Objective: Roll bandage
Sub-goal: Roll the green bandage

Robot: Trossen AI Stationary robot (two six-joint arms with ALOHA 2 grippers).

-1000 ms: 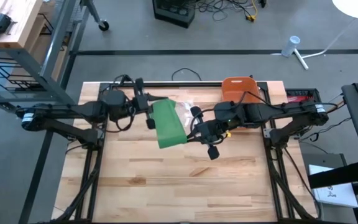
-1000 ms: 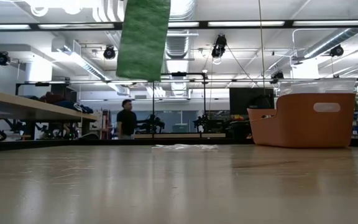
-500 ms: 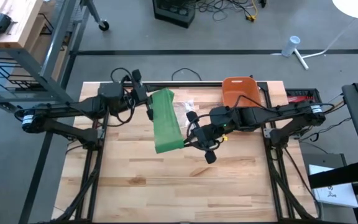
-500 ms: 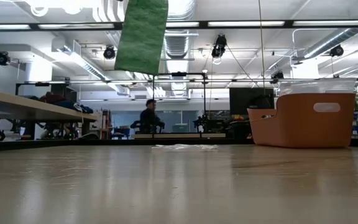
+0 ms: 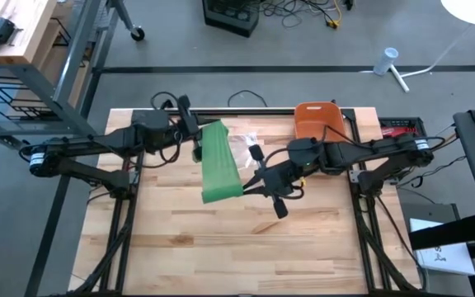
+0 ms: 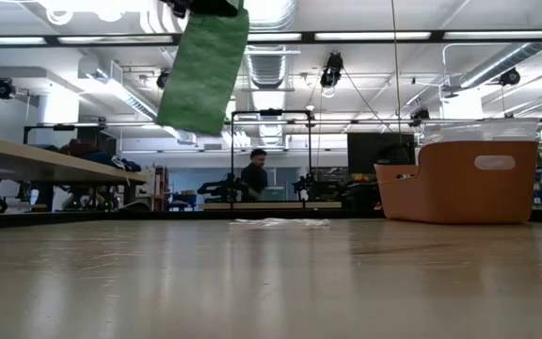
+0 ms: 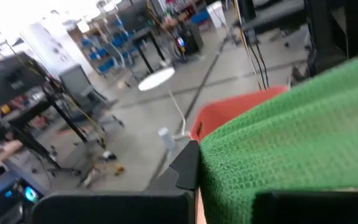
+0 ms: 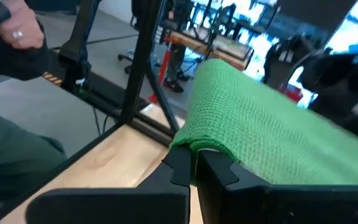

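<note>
Low view cuts the green bandage off at the picture's top edge, so just the left gripper's tip shows there; only the cloth's hanging, tilted end is seen, well above the wooden table. From above, the bandage is a long strip stretched in the air between the two arms. The left gripper is clamped on its far end and the right gripper on its near end, fingers closed tight on the cloth in both wrist views. The orange bin stands at the table's far edge, behind the right arm; its inside cannot be made out. A crumpled clear wrapper lies beside it. A person stands far off in the room.
</note>
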